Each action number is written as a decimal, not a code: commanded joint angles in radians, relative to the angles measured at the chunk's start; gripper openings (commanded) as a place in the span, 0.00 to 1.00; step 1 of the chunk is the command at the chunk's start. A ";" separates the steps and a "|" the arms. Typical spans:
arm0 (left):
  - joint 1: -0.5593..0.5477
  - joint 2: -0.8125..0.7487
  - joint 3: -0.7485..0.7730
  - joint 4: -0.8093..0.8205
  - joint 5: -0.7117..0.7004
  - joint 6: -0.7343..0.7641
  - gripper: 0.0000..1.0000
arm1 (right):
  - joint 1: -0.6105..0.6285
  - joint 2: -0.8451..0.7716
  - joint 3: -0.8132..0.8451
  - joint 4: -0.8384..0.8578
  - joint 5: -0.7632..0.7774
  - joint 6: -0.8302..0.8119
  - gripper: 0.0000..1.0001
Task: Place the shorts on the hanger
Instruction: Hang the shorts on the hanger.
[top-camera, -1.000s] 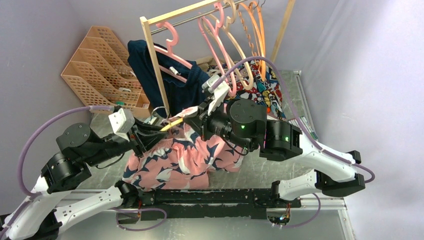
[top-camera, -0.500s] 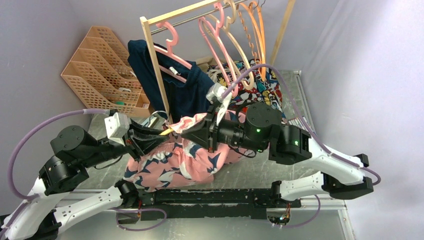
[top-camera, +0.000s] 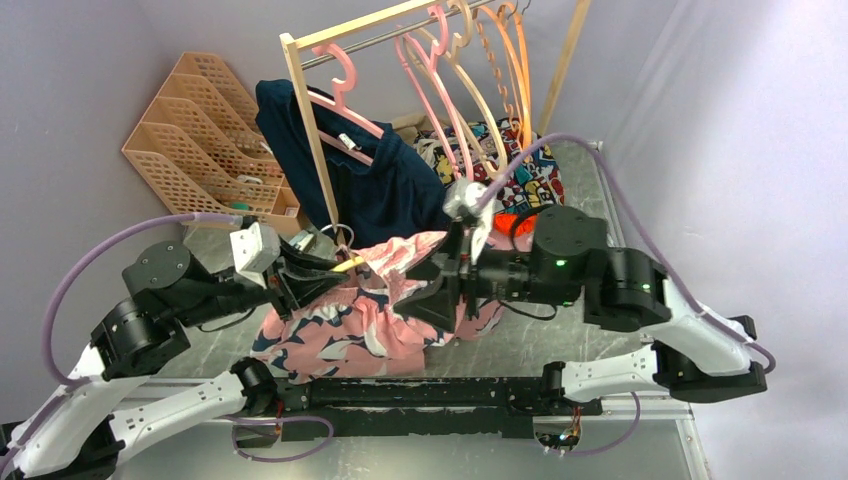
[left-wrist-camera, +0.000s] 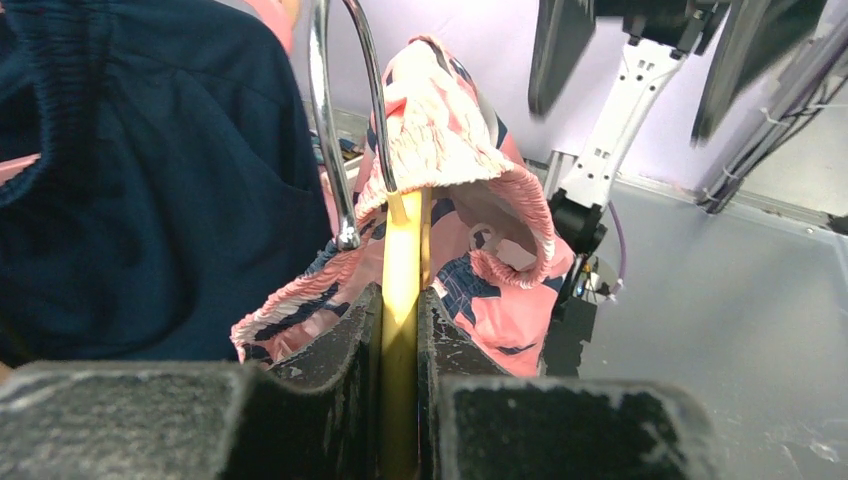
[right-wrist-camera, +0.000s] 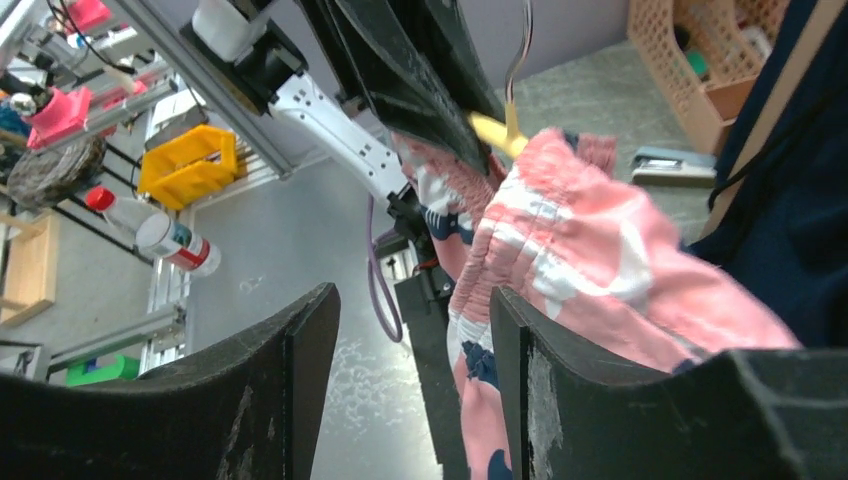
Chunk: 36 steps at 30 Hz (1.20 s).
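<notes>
**Fig. Shorts draped on the hanger, between the two arms.**
The left gripper (left-wrist-camera: 400, 310) is pressed together on the pale yellow hanger (left-wrist-camera: 402, 250), which stands edge-on between its fingers, with the wire hook (left-wrist-camera: 335, 130) rising just beyond. The pink printed shorts (left-wrist-camera: 455, 140) sit with their elastic waistband over the hanger's far arm, and the legs fall toward the table (top-camera: 520, 340). The right gripper (right-wrist-camera: 410, 320) has its jaws spread with nothing between them, one finger just beside the waistband. A navy garment (top-camera: 385, 190) hangs on the wooden rack (top-camera: 305, 120) behind.
</notes>
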 joint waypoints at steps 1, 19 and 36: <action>-0.001 0.015 0.045 0.084 0.114 0.006 0.07 | 0.001 -0.056 0.100 -0.034 0.075 -0.072 0.61; -0.001 0.145 0.114 -0.027 0.430 -0.019 0.07 | 0.001 0.039 0.071 0.036 -0.033 -0.191 0.60; -0.001 0.192 0.169 -0.047 0.445 0.026 0.07 | 0.000 0.086 0.040 0.116 -0.065 -0.183 0.00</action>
